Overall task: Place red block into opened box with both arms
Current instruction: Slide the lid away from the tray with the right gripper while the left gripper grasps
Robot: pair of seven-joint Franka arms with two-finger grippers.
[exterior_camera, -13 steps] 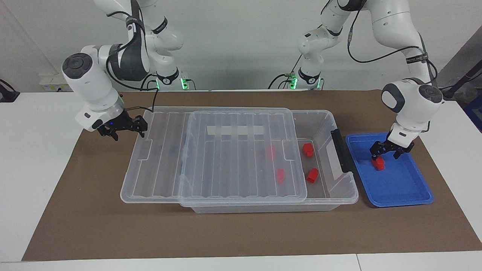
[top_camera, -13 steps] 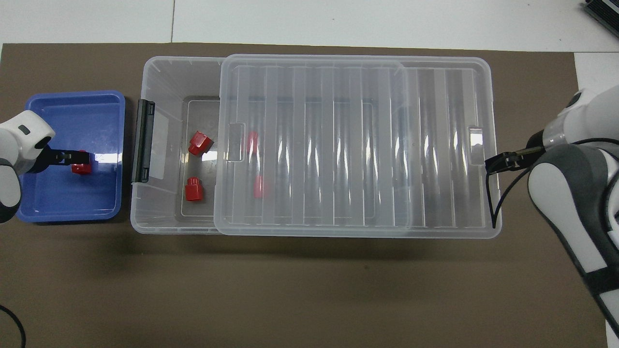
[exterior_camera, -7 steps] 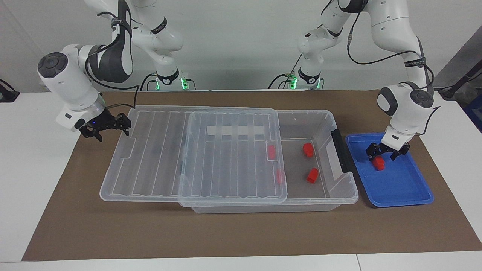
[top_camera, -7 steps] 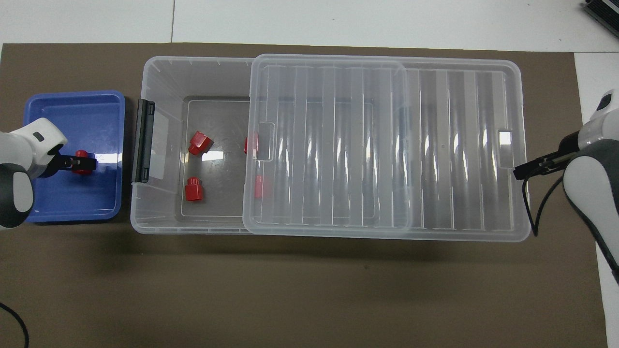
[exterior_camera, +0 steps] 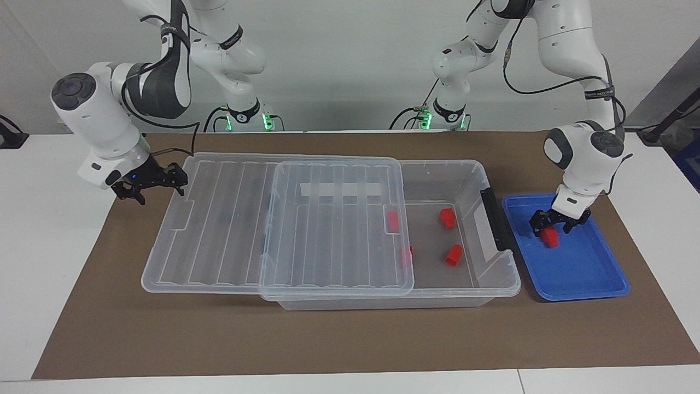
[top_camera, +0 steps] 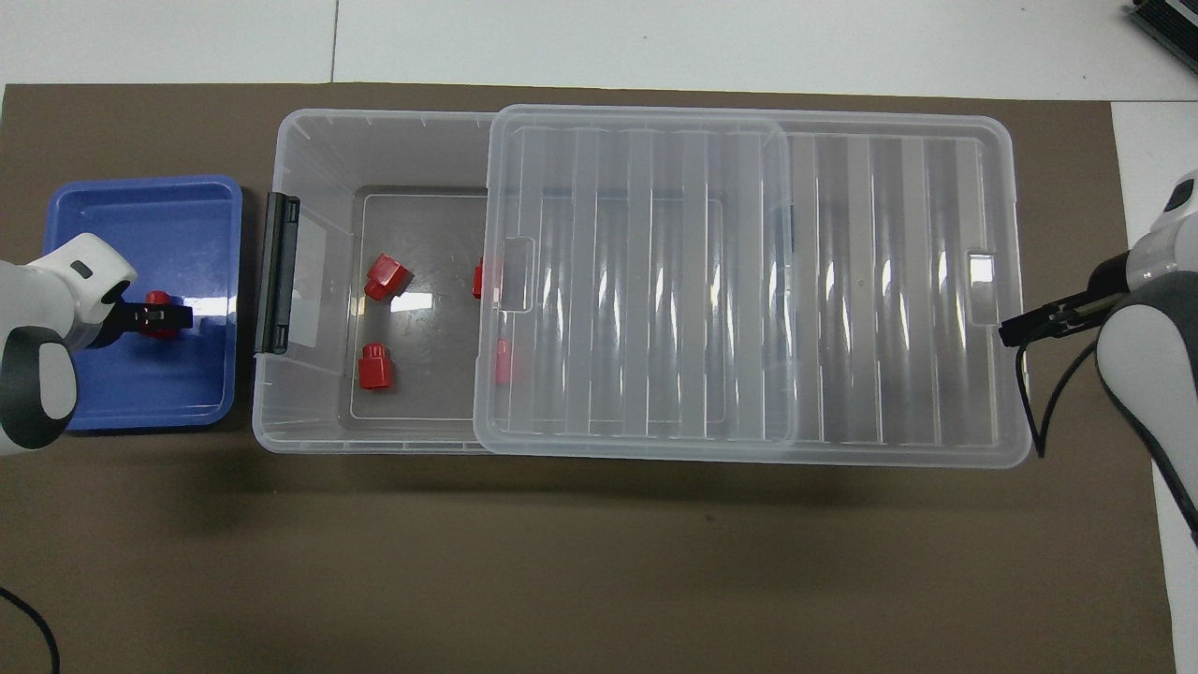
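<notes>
Brown mat; left gripper [exterior_camera: 559,225] jaws straddle small bright-red block [exterior_camera: 550,236]; right gripper [exterior_camera: 155,183] fingers unclear

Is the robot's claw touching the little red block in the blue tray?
Touching. In the facing view the left gripper is down around the red block in the blue tray, with no gap showing between them.

Red block [exterior_camera: 550,236] on blue tray [exterior_camera: 590,273]; clear ribbed lid [exterior_camera: 246,230], brown mat [exterior_camera: 328,334], white arms.

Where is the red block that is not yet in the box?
The red block lies in the blue tray, beside the box at the left arm's end, with the left gripper down around it.
</notes>
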